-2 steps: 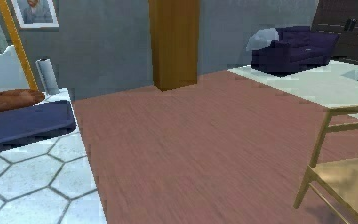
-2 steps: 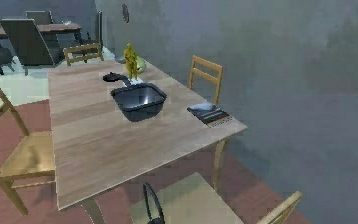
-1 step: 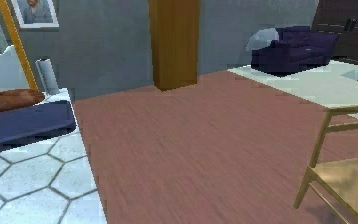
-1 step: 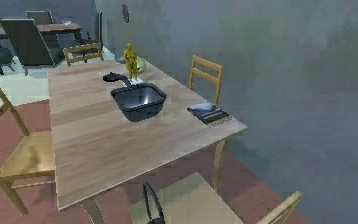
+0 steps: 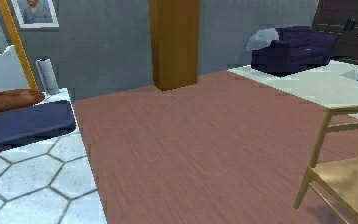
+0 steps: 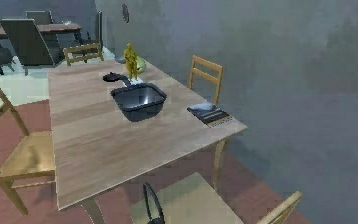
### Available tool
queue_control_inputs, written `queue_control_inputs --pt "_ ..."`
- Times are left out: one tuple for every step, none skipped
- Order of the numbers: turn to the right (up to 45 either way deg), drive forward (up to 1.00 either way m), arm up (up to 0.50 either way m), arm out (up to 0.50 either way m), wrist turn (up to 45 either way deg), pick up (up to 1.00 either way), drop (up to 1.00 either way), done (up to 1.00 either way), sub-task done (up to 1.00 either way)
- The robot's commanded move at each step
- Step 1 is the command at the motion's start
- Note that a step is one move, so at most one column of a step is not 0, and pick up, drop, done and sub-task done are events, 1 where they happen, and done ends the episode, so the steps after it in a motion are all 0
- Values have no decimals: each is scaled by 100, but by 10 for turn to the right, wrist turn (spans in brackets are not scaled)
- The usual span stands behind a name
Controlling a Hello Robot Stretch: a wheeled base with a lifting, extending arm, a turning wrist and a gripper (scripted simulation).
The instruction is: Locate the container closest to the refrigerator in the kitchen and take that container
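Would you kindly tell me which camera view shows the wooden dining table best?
The arm side view: the dining table lies across its middle, nearly its whole top visible, with a dark bowl on it. The forward view offers at most a wooden chair at its right edge, possibly belonging to that table.

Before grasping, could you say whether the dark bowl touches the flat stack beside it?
Apart: the arm side view shows bare tabletop between dark bowl and flat stack.

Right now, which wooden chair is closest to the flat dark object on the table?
The light wooden chair just behind the flat dark object at the wooden table's right edge; the rest sit along other sides.
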Motion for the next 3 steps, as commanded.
queue_control_inputs --pt "0 0 0 0 450 0 0 0 0" --pt "0 0 0 0 450 0 0 0 0" --pt "0 0 0 0 450 0 0 0 0"
